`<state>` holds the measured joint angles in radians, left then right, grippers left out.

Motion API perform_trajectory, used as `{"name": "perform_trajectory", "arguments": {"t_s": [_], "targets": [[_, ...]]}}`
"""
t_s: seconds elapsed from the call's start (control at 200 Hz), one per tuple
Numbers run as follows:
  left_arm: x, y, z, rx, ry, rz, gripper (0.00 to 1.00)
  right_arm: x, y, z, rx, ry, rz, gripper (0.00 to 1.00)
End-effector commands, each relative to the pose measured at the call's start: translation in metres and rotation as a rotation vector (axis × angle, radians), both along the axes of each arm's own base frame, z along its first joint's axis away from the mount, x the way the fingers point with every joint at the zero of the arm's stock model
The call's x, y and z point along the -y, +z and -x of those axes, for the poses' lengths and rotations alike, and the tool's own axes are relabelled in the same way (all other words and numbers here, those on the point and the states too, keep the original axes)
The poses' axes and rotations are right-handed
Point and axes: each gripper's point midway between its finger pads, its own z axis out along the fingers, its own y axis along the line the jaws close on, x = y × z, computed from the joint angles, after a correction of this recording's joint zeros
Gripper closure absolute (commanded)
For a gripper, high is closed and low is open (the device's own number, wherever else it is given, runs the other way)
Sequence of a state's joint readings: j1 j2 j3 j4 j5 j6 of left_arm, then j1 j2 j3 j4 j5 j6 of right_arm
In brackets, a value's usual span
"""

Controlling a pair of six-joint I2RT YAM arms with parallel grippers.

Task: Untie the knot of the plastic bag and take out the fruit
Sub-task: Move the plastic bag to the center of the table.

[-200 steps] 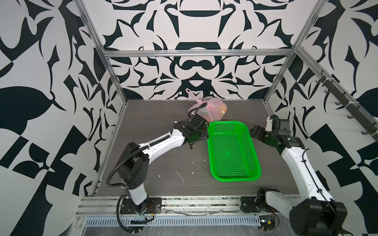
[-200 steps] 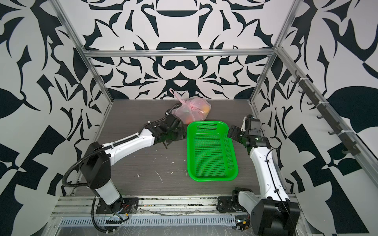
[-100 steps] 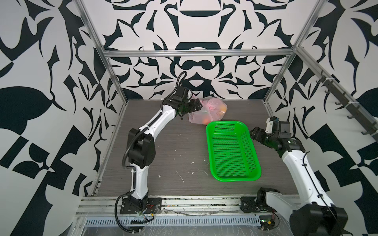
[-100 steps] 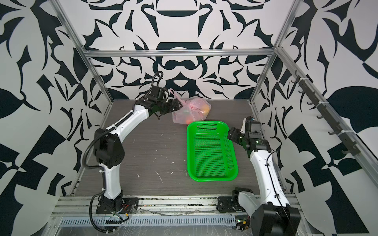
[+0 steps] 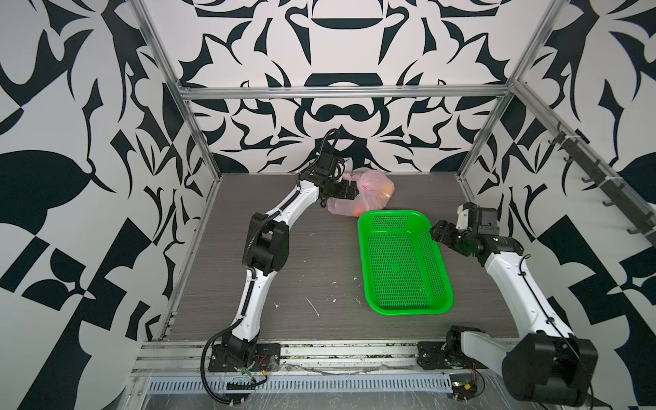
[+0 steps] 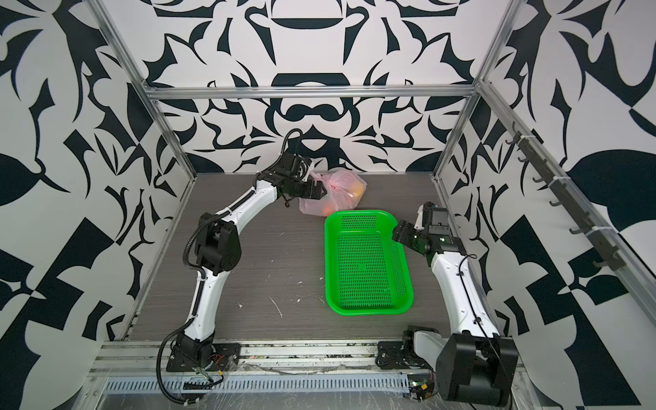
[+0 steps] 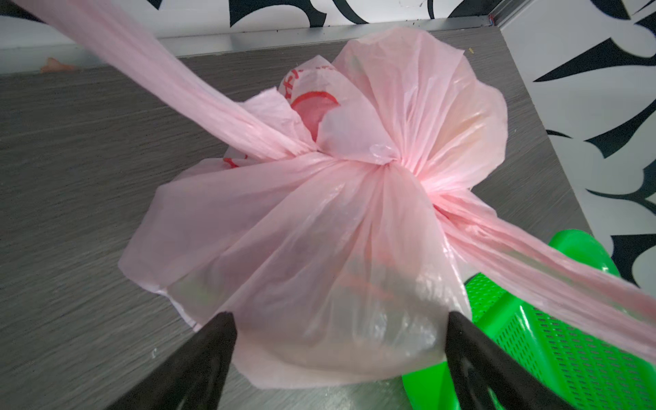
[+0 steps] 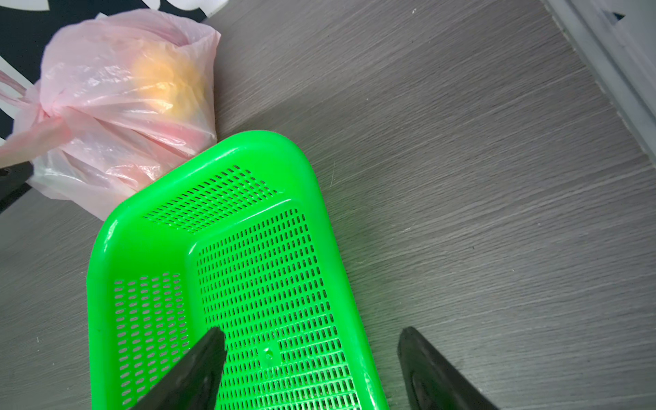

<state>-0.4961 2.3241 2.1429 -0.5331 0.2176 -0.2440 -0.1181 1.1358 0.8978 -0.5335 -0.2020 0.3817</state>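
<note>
I count one plastic bag (image 5: 372, 188) (image 6: 340, 191), one knot (image 7: 380, 161) (image 8: 46, 113), one green basket (image 5: 390, 214) (image 6: 358, 214) and my two grippers. The bag sits at the far middle of the table (image 5: 301, 266), touching the basket's far left corner.

The fruit (image 8: 167, 81) is inside the tied bag, and I cannot count it. Through the film I make out one yellow-orange round and some blurred reddish patches. The two handle loops run from the knot out of the left wrist view, so I cannot see their ends.

My left gripper (image 5: 349, 190) (image 7: 339, 319) is at the bag's left side with its jaws spread wide. The bag's bulge lies just beyond the fingertips and the knot further on, facing me. I see nothing pinched.

My right gripper (image 5: 438, 230) (image 8: 310, 333) hangs over the basket's right rim, well apart from the bag. Its jaws are parted and empty.
</note>
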Motion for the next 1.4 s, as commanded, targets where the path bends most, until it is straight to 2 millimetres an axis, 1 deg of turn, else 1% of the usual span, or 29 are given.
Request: {"name": "perform_trajectory", "arguments": {"t_s": [0.0, 0.08, 0.13, 0.315, 0.325, 0.43, 0.515, 0.68, 0.73, 0.775, 0.825, 0.87, 0.945, 1.13, 1.245, 1.33, 1.335, 1.34, 1.395], "targets": [[0.007, -0.004, -0.01, 0.052, -0.022, 0.003, 0.07, -0.001, 0.012, -0.012, 0.056, 0.021, -0.001, 0.2], [0.009, -0.004, -0.013, 0.07, -0.015, 0.02, 0.1, -0.002, 0.009, -0.014, 0.053, 0.021, -0.005, 0.2], [0.009, -0.003, -0.015, 0.086, -0.012, 0.029, 0.14, -0.002, 0.008, -0.015, 0.049, 0.023, -0.006, 0.2], [0.016, -0.002, -0.02, 0.106, -0.018, 0.068, 0.14, -0.003, 0.007, -0.017, 0.053, 0.027, -0.011, 0.2], [0.016, -0.002, -0.02, 0.105, -0.019, 0.069, 0.17, -0.003, 0.007, -0.017, 0.053, 0.028, -0.011, 0.2], [0.02, -0.003, -0.021, 0.101, -0.033, 0.081, 0.23, -0.003, 0.006, -0.019, 0.052, 0.029, -0.013, 0.21], [0.021, -0.006, -0.022, 0.098, -0.034, 0.082, 0.32, -0.003, 0.006, -0.02, 0.053, 0.028, -0.018, 0.21], [0.022, -0.01, -0.02, 0.089, -0.045, 0.084, 0.38, -0.004, 0.007, -0.021, 0.059, 0.03, -0.02, 0.21], [0.024, -0.011, -0.02, 0.084, -0.051, 0.087, 0.42, -0.004, 0.007, -0.021, 0.057, 0.03, -0.023, 0.22], [0.023, -0.013, -0.019, 0.08, -0.052, 0.086, 0.49, -0.004, 0.006, -0.022, 0.057, 0.028, -0.025, 0.22], [0.022, -0.015, -0.018, 0.076, -0.046, 0.081, 0.63, -0.005, 0.006, -0.022, 0.057, 0.028, -0.029, 0.22], [0.021, -0.016, -0.018, 0.077, -0.043, 0.079, 0.72, -0.005, 0.006, -0.022, 0.058, 0.029, -0.032, 0.23], [0.017, -0.016, -0.016, 0.082, -0.029, 0.075, 0.83, -0.006, 0.007, -0.023, 0.061, 0.029, -0.036, 0.23], [-0.003, -0.015, -0.011, 0.091, 0.025, 0.087, 1.0, -0.008, 0.007, -0.021, 0.063, 0.035, -0.046, 0.25], [-0.022, -0.013, -0.003, 0.096, 0.067, 0.096, 1.0, -0.014, 0.009, -0.019, 0.066, 0.047, -0.048, 0.26], [-0.038, -0.011, 0.006, 0.104, 0.095, 0.089, 1.0, -0.021, 0.009, -0.018, 0.066, 0.062, -0.043, 0.26], [-0.039, -0.011, 0.007, 0.105, 0.097, 0.088, 1.0, -0.021, 0.009, -0.017, 0.065, 0.063, -0.042, 0.26], [-0.039, -0.005, 0.006, 0.114, 0.098, 0.093, 1.0, -0.022, 0.009, -0.018, 0.065, 0.065, -0.041, 0.26], [-0.05, -0.004, 0.013, 0.12, 0.118, 0.085, 1.0, -0.027, 0.01, -0.018, 0.066, 0.073, -0.032, 0.26]]}}
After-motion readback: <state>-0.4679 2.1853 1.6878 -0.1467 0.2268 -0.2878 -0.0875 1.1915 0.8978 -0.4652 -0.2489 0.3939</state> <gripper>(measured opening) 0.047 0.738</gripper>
